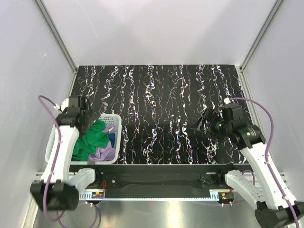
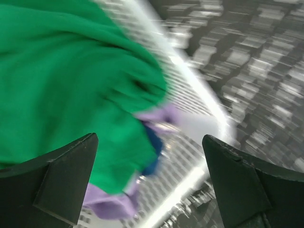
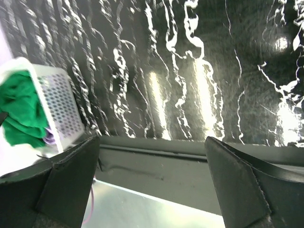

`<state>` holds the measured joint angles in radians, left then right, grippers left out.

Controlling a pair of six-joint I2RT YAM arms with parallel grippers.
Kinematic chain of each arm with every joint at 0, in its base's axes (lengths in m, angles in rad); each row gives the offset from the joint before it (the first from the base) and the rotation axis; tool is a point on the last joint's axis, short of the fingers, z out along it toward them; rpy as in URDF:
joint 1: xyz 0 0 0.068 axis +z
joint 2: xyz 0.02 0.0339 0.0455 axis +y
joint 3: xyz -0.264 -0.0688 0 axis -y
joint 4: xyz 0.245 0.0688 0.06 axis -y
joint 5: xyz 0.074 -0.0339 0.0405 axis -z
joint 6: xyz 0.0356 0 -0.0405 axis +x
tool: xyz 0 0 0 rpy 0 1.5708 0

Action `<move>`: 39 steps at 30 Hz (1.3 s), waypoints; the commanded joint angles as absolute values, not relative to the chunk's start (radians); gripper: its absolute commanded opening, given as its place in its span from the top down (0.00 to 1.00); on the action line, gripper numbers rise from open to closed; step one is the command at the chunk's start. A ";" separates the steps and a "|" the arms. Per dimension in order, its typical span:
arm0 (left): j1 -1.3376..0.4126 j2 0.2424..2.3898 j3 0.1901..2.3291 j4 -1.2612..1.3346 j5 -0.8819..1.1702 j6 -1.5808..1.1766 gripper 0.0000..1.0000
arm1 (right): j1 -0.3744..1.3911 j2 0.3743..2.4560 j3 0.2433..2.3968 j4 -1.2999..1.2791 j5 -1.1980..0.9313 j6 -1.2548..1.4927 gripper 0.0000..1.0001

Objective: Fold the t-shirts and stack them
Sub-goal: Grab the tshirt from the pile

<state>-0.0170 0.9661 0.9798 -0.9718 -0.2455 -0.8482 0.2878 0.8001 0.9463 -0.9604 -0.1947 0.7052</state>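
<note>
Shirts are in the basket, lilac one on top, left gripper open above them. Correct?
Not quite. The top external view shows the green t-shirt on top; the lilac t-shirt lies under it at the near end. The rest holds: the shirts are in the basket and the left gripper is open above them.

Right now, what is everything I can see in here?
green t-shirt: one, bright green, crumpled on top in the basket
lilac t-shirt: one, light purple, in the basket's near end
dark blue t-shirt: one, mostly buried in the basket
basket: one, white lattice, on the table's left edge
table: one, black with white veins
left arm: white and black, reaching over the basket
right arm: white and black, over the table
left gripper: black, open
right gripper: black, open
</note>
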 commanded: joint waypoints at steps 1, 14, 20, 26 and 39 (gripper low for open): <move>0.081 1.087 0.970 -1.043 -0.284 -0.824 0.01 | 0.285 0.859 1.003 -0.983 -0.264 0.643 0.00; 0.175 1.221 0.995 -1.039 -0.493 -0.796 0.54 | 0.285 0.830 1.022 -1.049 -0.215 0.595 0.00; 0.143 1.129 1.122 -1.096 -0.459 -0.782 1.00 | 0.287 0.834 1.019 -1.054 -0.209 0.601 0.00; -0.045 0.941 1.297 -1.046 -0.270 -0.833 1.00 | 0.285 0.890 1.029 -1.046 -0.221 0.601 0.00; -0.602 1.046 1.459 -0.611 0.140 -0.764 1.00 | 0.287 0.951 1.143 -1.084 -0.152 0.620 0.00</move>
